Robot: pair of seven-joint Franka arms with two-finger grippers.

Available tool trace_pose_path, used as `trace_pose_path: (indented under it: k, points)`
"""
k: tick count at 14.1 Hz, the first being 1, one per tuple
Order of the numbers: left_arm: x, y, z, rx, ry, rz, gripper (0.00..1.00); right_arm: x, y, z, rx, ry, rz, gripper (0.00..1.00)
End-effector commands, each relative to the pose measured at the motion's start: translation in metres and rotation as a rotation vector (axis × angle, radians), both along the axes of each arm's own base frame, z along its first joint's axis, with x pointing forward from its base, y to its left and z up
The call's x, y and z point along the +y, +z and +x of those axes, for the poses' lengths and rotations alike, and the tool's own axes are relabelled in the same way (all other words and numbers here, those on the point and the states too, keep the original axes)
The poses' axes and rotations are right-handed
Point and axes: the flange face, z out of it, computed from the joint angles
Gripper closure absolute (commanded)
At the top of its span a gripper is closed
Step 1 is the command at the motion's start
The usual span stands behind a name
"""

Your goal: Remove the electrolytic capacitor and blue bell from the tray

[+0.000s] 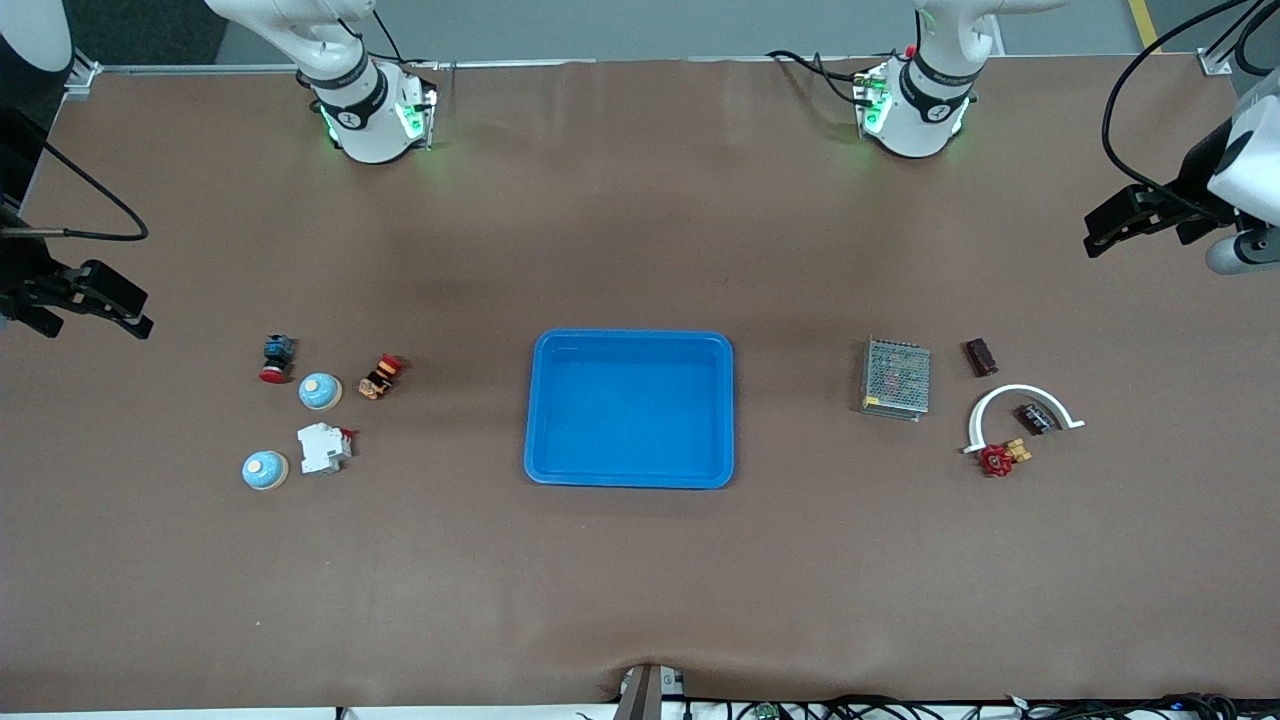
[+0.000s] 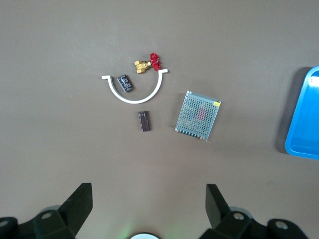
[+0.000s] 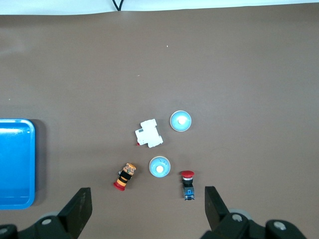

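Note:
Two light blue bells [image 1: 320, 391] [image 1: 265, 470] sit toward the right arm's end of the table, and both show in the right wrist view [image 3: 159, 167] [image 3: 180, 121]. A dark maroon capacitor [image 1: 981, 356] [image 2: 144, 121] lies toward the left arm's end. A black one [image 1: 1035, 418] [image 2: 125, 82] lies inside a white arc [image 1: 1020, 400]. A blue tray [image 1: 545, 410] stands empty mid-table. My left gripper [image 1: 1105, 235] [image 2: 149, 199] is open and empty over bare table at its end. My right gripper [image 1: 125, 315] [image 3: 148, 209] is open and empty over bare table at its end.
By the bells lie a white breaker [image 1: 323, 448], a red push button [image 1: 276, 358] and an orange-black part [image 1: 380, 376]. By the capacitors lie a metal mesh power supply [image 1: 896, 377] and a red-handled brass valve [image 1: 1003, 457].

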Motion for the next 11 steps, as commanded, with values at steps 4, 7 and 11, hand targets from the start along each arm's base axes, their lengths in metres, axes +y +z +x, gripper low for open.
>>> trace_pose_path:
  k: [4,7,11]
  points:
    - [0.0032,0.0084,-0.0117,0.01,-0.016,-0.02,0.0,-0.0022,0.0071,-0.0047,-0.009,-0.018,0.024,0.0]
    - [0.0031,0.0126,-0.0117,0.001,-0.016,-0.021,0.0,-0.0014,0.0069,-0.0048,-0.008,-0.017,0.023,0.0]
    - [0.0049,0.0174,-0.0105,-0.01,-0.012,-0.028,0.0,-0.0014,0.0069,-0.0048,-0.008,-0.017,0.023,0.0]
